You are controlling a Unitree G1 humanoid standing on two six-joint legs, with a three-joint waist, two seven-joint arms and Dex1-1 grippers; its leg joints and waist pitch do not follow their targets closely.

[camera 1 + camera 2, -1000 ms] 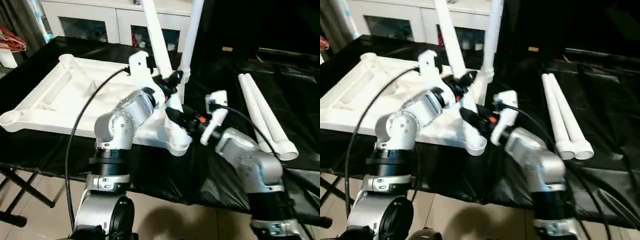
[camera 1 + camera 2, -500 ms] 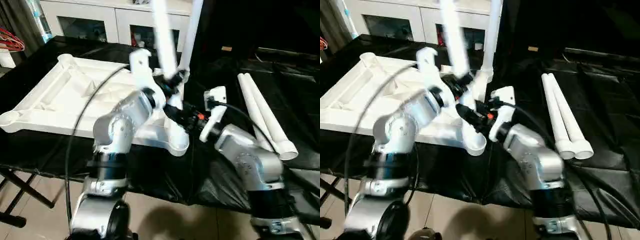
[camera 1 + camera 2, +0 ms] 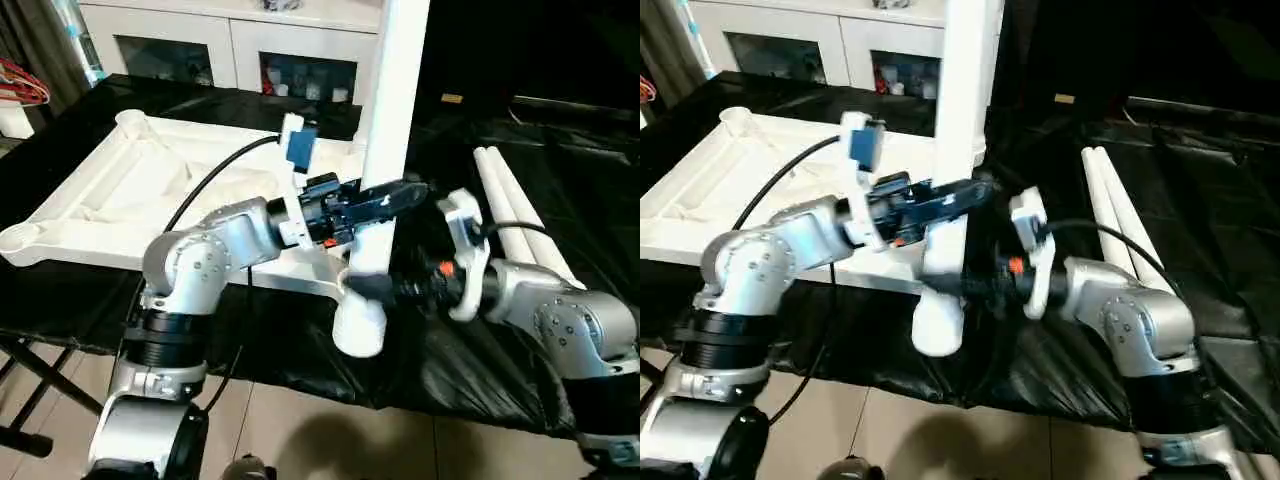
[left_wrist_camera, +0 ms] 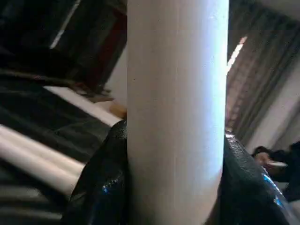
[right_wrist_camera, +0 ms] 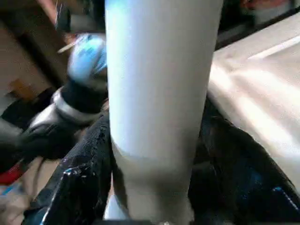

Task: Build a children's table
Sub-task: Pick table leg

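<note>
Fingers of the left gripper pinch an upright white leg above the near right corner of the upturned tabletop, seen from the head camera. Black fingers flank that leg in the left wrist view; the right gripper's fingers bracket its lower end loosely in the right wrist view. Two spare legs lie right on the black-draped table, so at least three look left to fit.

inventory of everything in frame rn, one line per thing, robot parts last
table top: 1, white, upside down on the black cloth, left.
held leg: 1, white, upright between both grippers, wide end off the table's front edge.
spare legs: 2, white, lying side by side, right.
black cloth: 1, covering the work table.
cabinet: 1, white, glass doors, behind.
left gripper: black fingers around the leg.
right gripper: black fingers around the leg, lower down.
</note>
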